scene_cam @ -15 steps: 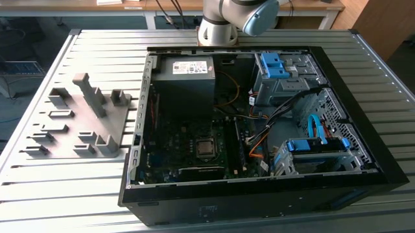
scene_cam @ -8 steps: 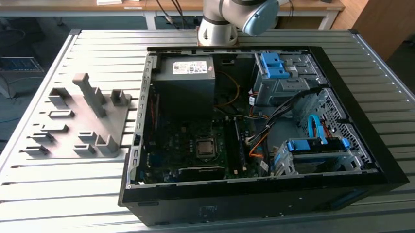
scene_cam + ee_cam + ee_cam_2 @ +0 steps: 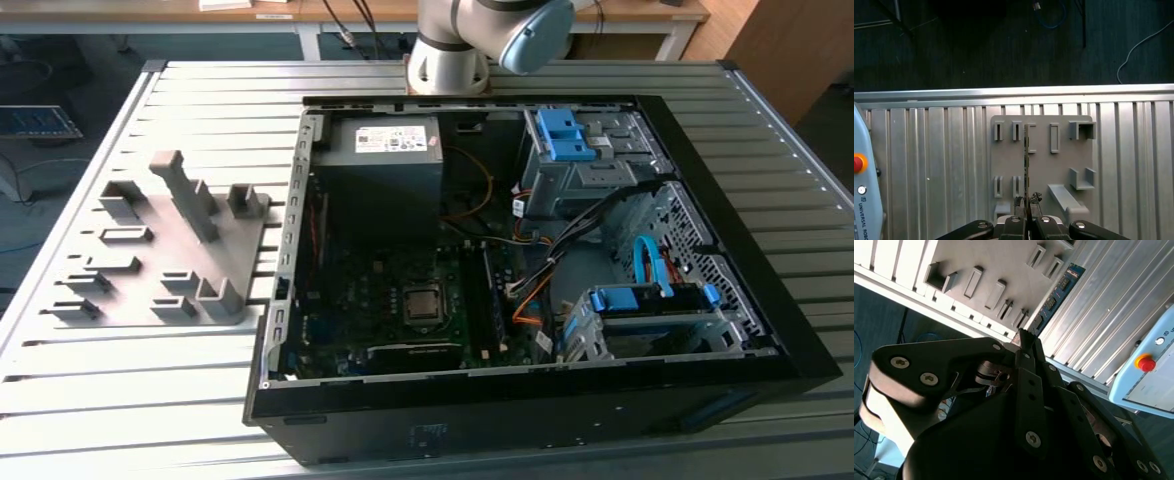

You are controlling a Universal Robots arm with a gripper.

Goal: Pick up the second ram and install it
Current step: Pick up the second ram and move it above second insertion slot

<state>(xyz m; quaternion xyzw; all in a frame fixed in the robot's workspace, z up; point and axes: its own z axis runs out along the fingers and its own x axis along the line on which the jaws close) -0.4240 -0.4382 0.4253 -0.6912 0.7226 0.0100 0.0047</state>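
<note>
Inspector: Gripper [image 3: 1026, 201] condition?
Me: My fingers are pinched on one end of the second ram [image 3: 1056, 292].
Inspector: Location?
Me: It juts out past my fingertips, over the grey holder block [image 3: 1044, 160], which sits near the table's [image 3: 929, 150] edge.

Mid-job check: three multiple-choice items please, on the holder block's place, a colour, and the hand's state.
1. The grey holder block lies: A on the ribbed table beside the computer case; B inside the case; C on the floor.
2. The drive clips in the case are: A red; B blue; C yellow.
3. The hand is: A open, empty; B shut on a cable; C shut on the memory stick.
A: it rests on the table at the exterior view's left. B: they show blue. C: both wrist views show the stick between its fingertips.
</note>
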